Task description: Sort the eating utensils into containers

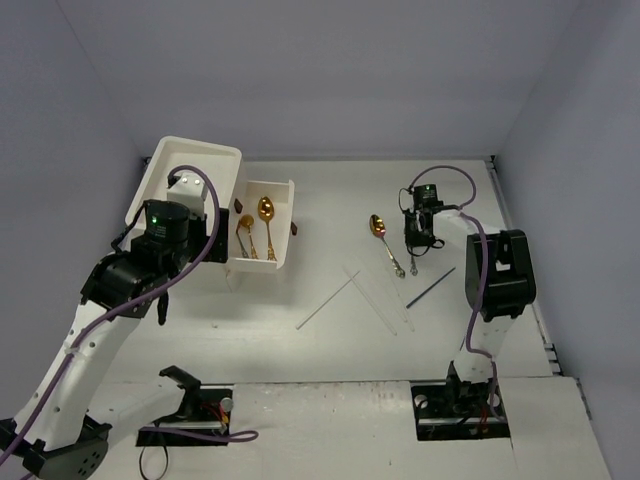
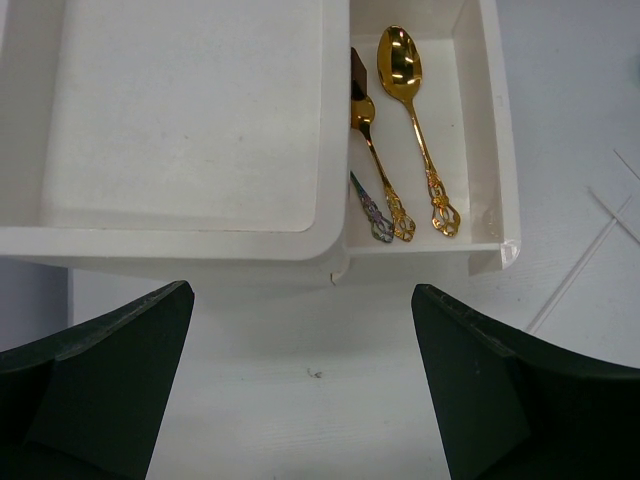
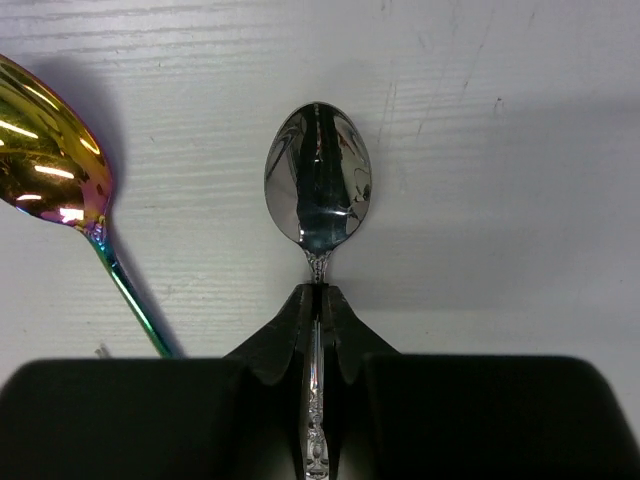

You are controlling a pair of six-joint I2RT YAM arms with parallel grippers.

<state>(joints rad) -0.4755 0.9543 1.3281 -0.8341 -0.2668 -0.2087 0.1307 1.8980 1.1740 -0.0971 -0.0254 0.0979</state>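
Right hand [image 3: 318,300] clamped on silver spoon [image 3: 318,190] at its neck, far right of worktop [image 1: 330,200]. Left hand [image 2: 302,300] wide apart and empty, just near of drawer [image 2: 480,150]. Gold spoons [image 2: 405,75] already in the drawer. Unsorted: rainbow spoon [image 3: 50,170], chopsticks [image 1: 328,303], this silver one.

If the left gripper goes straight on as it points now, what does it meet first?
Probably the near rim of the white cabinet, left of the open drawer; depth unclear, possibly the table first.

light: bright, even | shadows: soft | glare: gold spoon [image 2: 400,65] | focus: sharp
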